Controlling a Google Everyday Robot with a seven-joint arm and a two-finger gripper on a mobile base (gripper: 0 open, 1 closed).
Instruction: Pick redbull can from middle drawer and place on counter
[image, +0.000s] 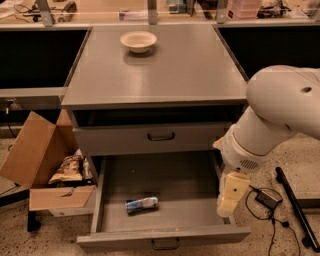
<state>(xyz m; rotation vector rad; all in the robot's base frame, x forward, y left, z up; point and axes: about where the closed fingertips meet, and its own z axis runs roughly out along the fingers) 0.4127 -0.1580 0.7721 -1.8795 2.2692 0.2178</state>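
The redbull can (142, 204) lies on its side on the floor of the open middle drawer (165, 235), towards the front left. The counter (160, 75) is the grey cabinet top above, with a beige bowl (138, 41) at its back. My white arm comes in from the right. My gripper (227, 202) hangs at the drawer's right wall, to the right of the can and apart from it.
An open cardboard box (40, 165) with a snack bag (67, 170) stands on the floor left of the cabinet. Cables and a power brick (265, 197) lie on the floor at the right, next to a dark bar (297, 210). A closed drawer (160, 136) sits above the open one.
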